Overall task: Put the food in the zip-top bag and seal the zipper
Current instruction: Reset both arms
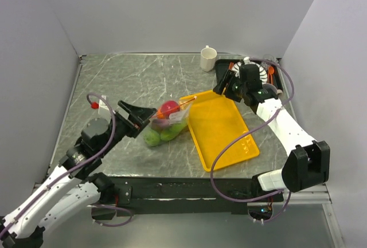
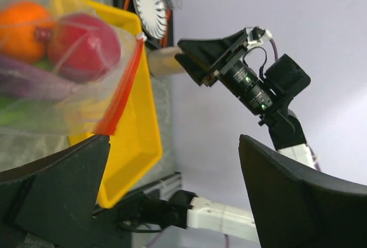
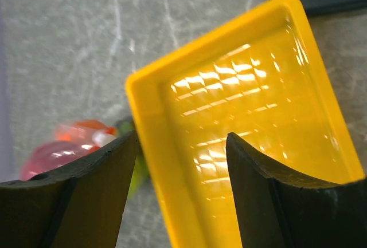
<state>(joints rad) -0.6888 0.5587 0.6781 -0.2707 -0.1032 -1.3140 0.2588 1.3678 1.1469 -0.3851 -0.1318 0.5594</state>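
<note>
The left gripper (image 1: 144, 122) hung spread just beside the zip-top bag (image 1: 165, 128), which lay on the worktop (image 1: 114, 82) with the food (image 1: 168, 109) apparently all inside. Its zipper (image 1: 180, 105) looked closed, though I could not tell whether fully. The right gripper (image 1: 222, 84) hovered spread, holding nothing, by the yellow tray (image 1: 226, 139).

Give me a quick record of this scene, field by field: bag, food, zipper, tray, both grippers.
bag: lying on the table, just left of the tray
food: inside the bag; red, orange, green and purple show
zipper: along the mouth, on the tray side; sealed or not, cannot tell
tray: yellow
left gripper: open, at the bag's left side
right gripper: open, over the tray's far end
cup: white, far side
</note>
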